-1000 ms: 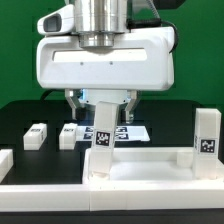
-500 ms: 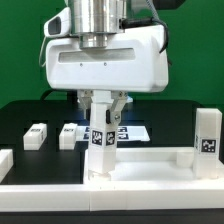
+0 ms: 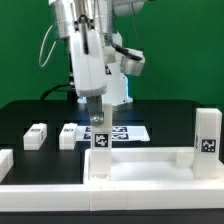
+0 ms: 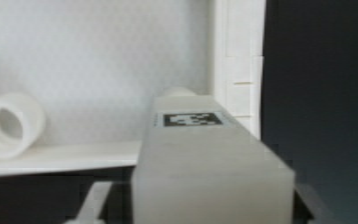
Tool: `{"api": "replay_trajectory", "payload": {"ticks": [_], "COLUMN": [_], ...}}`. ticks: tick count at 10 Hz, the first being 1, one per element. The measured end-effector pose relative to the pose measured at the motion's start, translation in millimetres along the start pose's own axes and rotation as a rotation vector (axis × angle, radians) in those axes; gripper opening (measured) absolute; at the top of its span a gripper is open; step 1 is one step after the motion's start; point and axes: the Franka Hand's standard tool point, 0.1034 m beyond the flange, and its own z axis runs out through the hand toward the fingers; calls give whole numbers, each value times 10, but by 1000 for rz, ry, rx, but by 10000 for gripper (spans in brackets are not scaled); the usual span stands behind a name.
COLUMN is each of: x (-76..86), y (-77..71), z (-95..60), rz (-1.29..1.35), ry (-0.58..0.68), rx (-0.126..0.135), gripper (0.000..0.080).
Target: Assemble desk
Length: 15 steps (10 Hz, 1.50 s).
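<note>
The desk slab (image 3: 145,163), white with a raised rim, lies at the front of the black table. A white square leg post (image 3: 100,150) with a tag stands upright on its corner at the exterior view's left. My gripper (image 3: 98,124) is shut on this post's top, seen narrow side on. In the wrist view the post (image 4: 202,165) fills the middle between my fingers (image 4: 101,202), with the slab's surface (image 4: 105,60) behind it. A second leg post (image 3: 206,140) stands upright at the slab's right end. Two more leg posts (image 3: 37,136) (image 3: 69,134) lie on the table.
The marker board (image 3: 132,132) lies flat behind the slab. Low white border rails run along the front (image 3: 100,200) and at the exterior view's left (image 3: 5,160). A white round part (image 4: 7,125) shows on the slab in the wrist view.
My gripper has turned about its vertical axis, from broad face-on to narrow side-on, with the leg post held in it. The post stays at the same spot on the slab.
</note>
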Motion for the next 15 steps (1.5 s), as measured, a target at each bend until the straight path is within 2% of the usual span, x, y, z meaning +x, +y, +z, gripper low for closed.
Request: {"api": "replay_trajectory", "payload": {"ticks": [2, 3, 4, 5, 6, 7, 11, 12, 13, 14, 15], "x": [-5, -6, -20, -86, -133, -165, -136, -89, -80, -84, -78], "y": [-1, 2, 8, 15, 40, 61, 68, 49, 53, 54, 55], "z": [1, 8, 13, 15, 3, -3, 14, 35, 53, 53, 54], "rz": [55, 43, -75, -247, -355, -496, -772, -1072, -1131, -1072, -1072], "ry": [1, 2, 11, 17, 0, -10, -13, 0, -7, -3, -3], "rx": [2, 1, -8, -26, -42, -54, -56, -57, -54, -57, -57], "gripper": [290, 351, 351, 534, 622, 622, 649, 649, 649, 626, 473]}}
